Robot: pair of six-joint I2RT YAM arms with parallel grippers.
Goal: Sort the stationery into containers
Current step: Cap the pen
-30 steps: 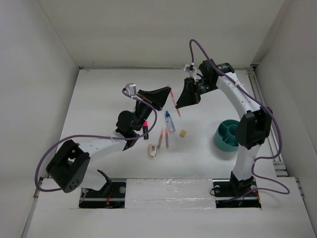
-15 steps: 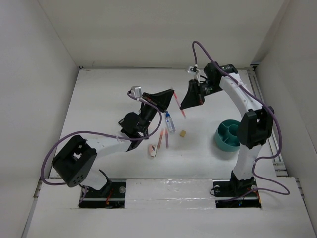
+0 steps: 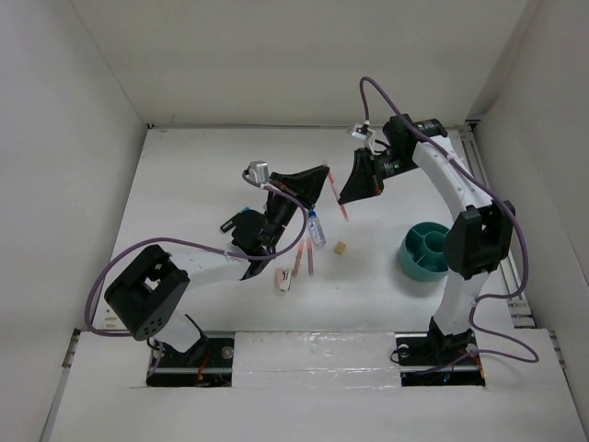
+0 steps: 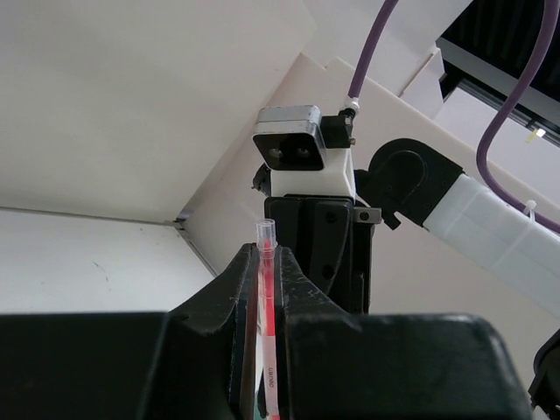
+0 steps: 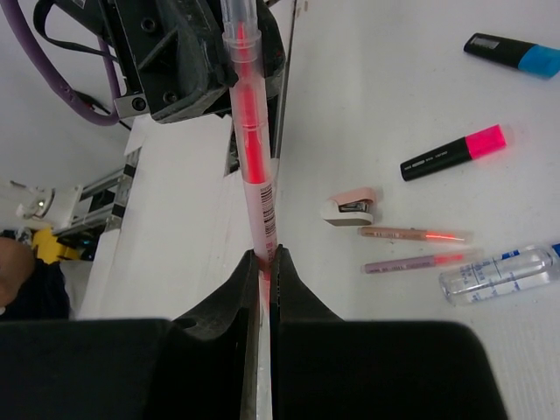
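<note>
Pinching pink pen (image 5: pixel 248 131) | left hand (image 4: pixel 267 262), right hand (image 5: pixel 262 261) | axis far-left to near-right

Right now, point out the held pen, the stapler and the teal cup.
held pen (image 5: pixel 254 175), right wrist view, middle of the barrel.
stapler (image 5: pixel 350 199), right wrist view, pink top.
teal cup (image 3: pixel 410 268), top external view, near-left outer wall.

Both jaws clamped, seemingly tip-to-tip.

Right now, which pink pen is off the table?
The pen held by the left gripper and right gripper; the other two pens lie beside the stapler.
</note>
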